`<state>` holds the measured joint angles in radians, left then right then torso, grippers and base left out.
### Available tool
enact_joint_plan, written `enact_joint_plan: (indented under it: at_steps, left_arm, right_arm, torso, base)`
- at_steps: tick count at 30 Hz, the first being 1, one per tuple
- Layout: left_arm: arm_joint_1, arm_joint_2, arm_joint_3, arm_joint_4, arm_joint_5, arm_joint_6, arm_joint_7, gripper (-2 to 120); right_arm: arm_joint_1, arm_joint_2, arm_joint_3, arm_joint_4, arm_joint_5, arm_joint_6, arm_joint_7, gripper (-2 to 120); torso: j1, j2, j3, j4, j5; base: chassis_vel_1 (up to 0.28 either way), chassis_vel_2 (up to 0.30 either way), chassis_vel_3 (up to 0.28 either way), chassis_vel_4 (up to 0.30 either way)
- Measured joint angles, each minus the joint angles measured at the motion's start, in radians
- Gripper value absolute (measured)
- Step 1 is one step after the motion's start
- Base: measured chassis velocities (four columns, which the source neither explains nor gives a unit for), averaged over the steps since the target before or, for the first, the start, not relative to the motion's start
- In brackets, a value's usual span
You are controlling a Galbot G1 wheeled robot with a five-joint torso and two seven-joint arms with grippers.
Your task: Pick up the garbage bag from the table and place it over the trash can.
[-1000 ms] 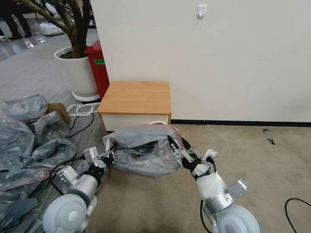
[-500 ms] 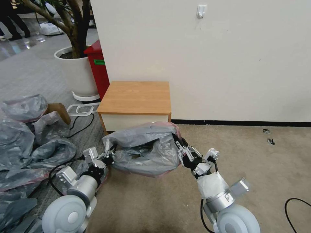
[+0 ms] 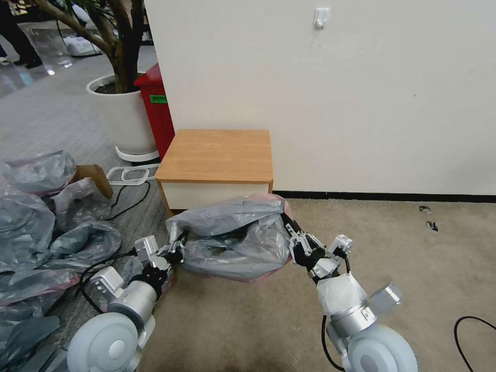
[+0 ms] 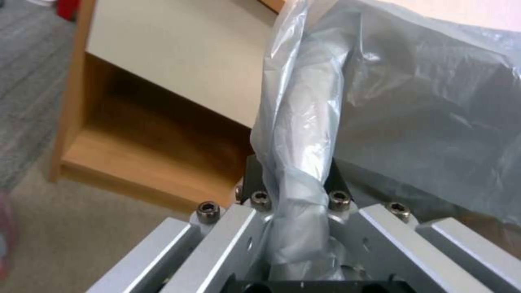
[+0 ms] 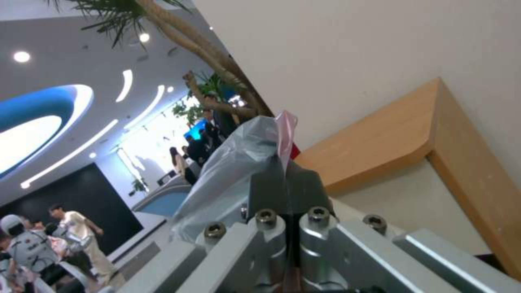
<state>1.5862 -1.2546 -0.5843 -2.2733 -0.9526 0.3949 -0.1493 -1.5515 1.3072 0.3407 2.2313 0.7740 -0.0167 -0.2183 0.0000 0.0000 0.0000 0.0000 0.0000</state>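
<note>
On the beige carpet before a white wall (image 3: 361, 93) stands the table (image 3: 217, 155), its wooden top bare, with a red bin (image 3: 157, 113) and a white plant pot (image 3: 124, 116) to its left and a pile of grey plastic bags (image 3: 41, 222) on the floor at far left. We hold the garbage bag (image 3: 232, 240) stretched between both grippers just in front of the table's white drawer front. The trash can is presumably beneath the bag, but we cannot make it out. The left gripper (image 4: 290, 203) is clamped on a twisted rope of the bag's film. The right gripper (image 5: 285, 183) has its fingers pressed together on the bag's pink-red rim band (image 5: 285, 130), at the bag's opposite end.
</note>
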Motion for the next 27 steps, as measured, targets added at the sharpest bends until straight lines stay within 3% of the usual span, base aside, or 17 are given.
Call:
enact_joint_plan:
  at_steps: [11,27]
  left_arm:
    - [0.002,0.002,-0.024,-0.014,-0.059,0.013,0.046,3]
    - [0.015,-0.017,-0.008,-0.031,-0.071,0.023,0.104,3]
  right_arm:
    - [0.02,-0.019,0.038,-0.044,-0.001,0.009,0.006,0]
    - [0.078,-0.016,0.035,-0.09,-0.032,-0.037,0.114,0]
  torso:
    - [0.0,0.0,0.0,0.0,0.0]
    - [0.0,0.0,0.0,0.0,0.0]
  base:
    - [0.0,0.0,0.0,0.0]
    - [0.0,0.0,0.0,0.0]
